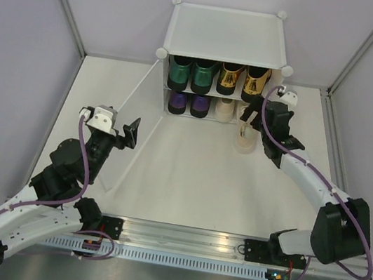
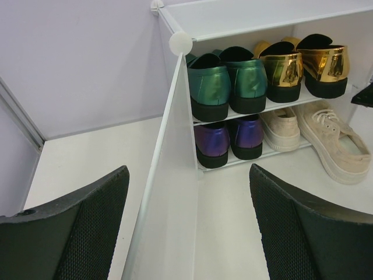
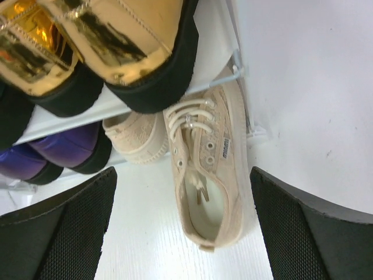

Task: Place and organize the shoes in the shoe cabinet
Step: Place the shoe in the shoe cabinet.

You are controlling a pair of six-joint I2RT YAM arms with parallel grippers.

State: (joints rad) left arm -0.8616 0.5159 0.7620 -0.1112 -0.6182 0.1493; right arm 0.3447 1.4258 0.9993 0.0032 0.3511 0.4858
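The white shoe cabinet (image 1: 228,33) stands at the back centre with its frosted door panel (image 1: 131,124) swung open to the left. Green loafers (image 1: 191,75) and gold loafers (image 1: 243,80) sit on the upper shelf. Purple shoes (image 1: 188,104) and one beige sneaker (image 1: 225,111) sit on the lower shelf. The second beige sneaker (image 3: 207,175) lies with its toe in the lower shelf and its heel sticking out on the table. My right gripper (image 3: 183,233) is open, its fingers still above and short of that sneaker. My left gripper (image 2: 189,233) is open and empty, straddling the door panel (image 2: 175,175).
Grey walls enclose the white table on the left, back and right. The open door panel runs diagonally from the cabinet's front left corner connector (image 2: 180,42) toward my left arm. A metal rail (image 1: 185,238) crosses the near edge.
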